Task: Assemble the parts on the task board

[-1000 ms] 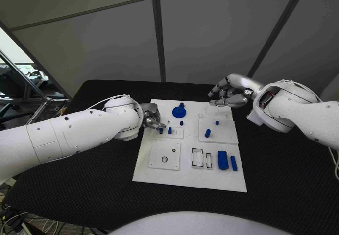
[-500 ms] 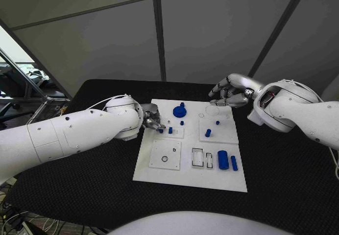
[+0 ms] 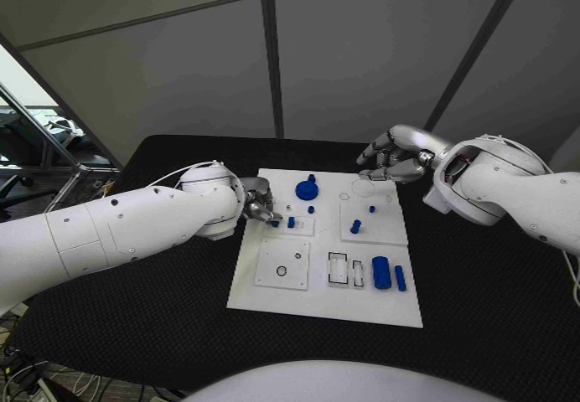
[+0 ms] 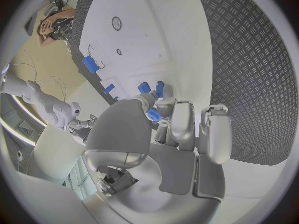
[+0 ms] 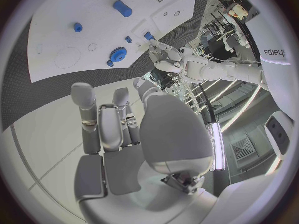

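- We see the white board point(image 3: 326, 251) in the middle of the black table point(image 3: 145, 293), and we place everything else against it.
- On the board's left side, toward its far end, two small blue pegs point(image 3: 290, 223) stand close together; our left hand point(image 3: 259, 206) sits at that same left edge, its fingertips down right beside the pegs.
- In the left wrist view the left hand's fingertips close on one of the two small blue pegs, with the round blue knob behind the fingers; we read this as a pinch on that piece.
- A round blue knob point(image 3: 307, 191) stands near the board's far edge, between the two hands.
- A short blue peg point(image 3: 355, 227) stands on the board's right half, and a thick blue cylinder point(image 3: 380, 274) lies with a thinner blue bar point(image 3: 400, 279) just beside it, near the board's near right corner.
- Our right hand point(image 3: 396, 161) hovers at the board's far right corner, fingers loosely bent and apart, holding nothing; the right wrist view shows its fingers point(image 5: 102, 119) apart above the board, well clear of the knob point(image 5: 117, 54).
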Controlling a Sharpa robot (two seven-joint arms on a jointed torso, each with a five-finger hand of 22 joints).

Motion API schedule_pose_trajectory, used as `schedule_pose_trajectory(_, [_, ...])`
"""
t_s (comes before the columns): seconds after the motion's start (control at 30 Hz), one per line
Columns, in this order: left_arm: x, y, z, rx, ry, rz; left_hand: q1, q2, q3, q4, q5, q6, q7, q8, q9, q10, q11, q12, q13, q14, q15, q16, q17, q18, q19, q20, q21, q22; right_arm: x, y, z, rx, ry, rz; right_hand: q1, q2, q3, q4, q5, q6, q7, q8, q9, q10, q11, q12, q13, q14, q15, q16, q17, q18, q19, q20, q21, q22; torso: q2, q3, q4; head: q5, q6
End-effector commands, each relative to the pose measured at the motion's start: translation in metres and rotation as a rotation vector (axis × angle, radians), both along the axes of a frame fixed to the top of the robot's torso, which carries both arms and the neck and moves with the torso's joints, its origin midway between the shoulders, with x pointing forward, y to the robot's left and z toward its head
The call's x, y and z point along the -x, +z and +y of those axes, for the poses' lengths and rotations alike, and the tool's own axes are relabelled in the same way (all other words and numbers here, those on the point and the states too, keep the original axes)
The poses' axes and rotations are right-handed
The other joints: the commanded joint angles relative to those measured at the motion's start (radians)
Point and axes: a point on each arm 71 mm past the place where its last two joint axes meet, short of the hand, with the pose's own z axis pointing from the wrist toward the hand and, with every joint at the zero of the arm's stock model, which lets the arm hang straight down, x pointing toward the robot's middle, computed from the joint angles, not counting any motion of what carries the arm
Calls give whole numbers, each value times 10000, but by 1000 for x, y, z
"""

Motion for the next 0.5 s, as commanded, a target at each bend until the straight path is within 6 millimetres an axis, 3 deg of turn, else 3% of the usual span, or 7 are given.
schedule_pose_trajectory(0.03, [2,-3,-1,-237,-128,233,118,-17,1184,-1148,26,4,-39,45,6,65,-13,-53,-14,131,-82,-2,12,-217,309,-73,70,1591,0,1,1,10,89,-30,75,9,36,29,46,19,-9,44,15,33,-61,-35,-16,247,-39,-60,-10,26,-14,-48,-62,-4,-2,2,4,-3,-2])
schedule_pose_trajectory(0.5, [1,-5,-7,-297,-273,367,96,-59,1274,-1175,27,8,-39,50,19,80,-13,-50,-8,132,-82,-3,14,-223,324,-73,87,1613,0,1,1,10,93,-27,75,9,36,29,46,19,-9,44,15,33,-61,-35,-16,247,-39,-60,-10,26,-14,-48,-62,-4,14,1,-16,-14,-26])
